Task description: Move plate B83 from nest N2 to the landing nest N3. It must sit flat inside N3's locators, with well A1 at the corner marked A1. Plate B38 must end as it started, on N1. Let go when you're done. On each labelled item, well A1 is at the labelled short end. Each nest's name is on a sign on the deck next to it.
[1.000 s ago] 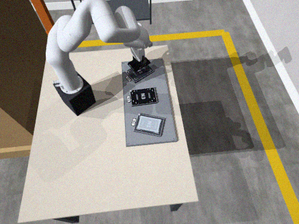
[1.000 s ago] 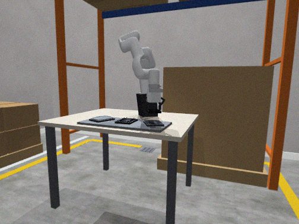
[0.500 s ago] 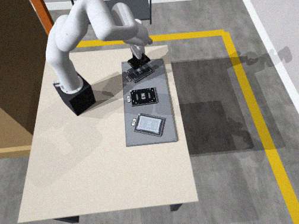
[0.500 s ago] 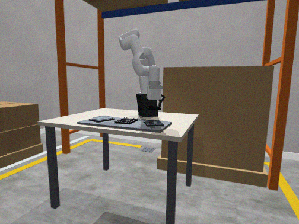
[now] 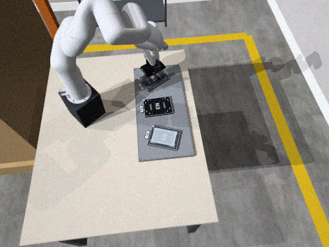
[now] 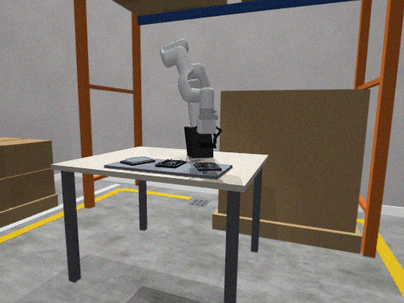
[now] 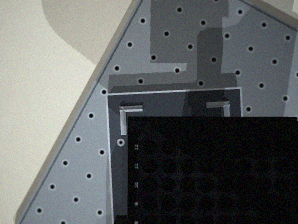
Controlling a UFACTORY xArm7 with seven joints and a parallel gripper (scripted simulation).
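Note:
My gripper (image 5: 152, 68) is shut on a dark well plate (image 5: 145, 69) (image 7: 210, 170), plate B83 by the task, and holds it a little above the far nest (image 5: 156, 82) (image 7: 116, 150). In the wrist view the plate fills the lower right, and the nest's white outline and two corner locators show beyond its edge. An empty black nest (image 5: 148, 111) (image 6: 170, 163) with white marks lies in the middle of the grey deck (image 5: 163, 153) (image 7: 75, 165). A light-topped plate (image 5: 164, 136) (image 6: 137, 160) sits on the near nest. The labels are too small to read.
Small white signs (image 5: 141, 108) stand left of each nest. The arm's black base (image 5: 85, 111) stands on the table left of the deck. A large cardboard box (image 6: 294, 160) and orange rack posts (image 6: 82, 100) stand behind the table.

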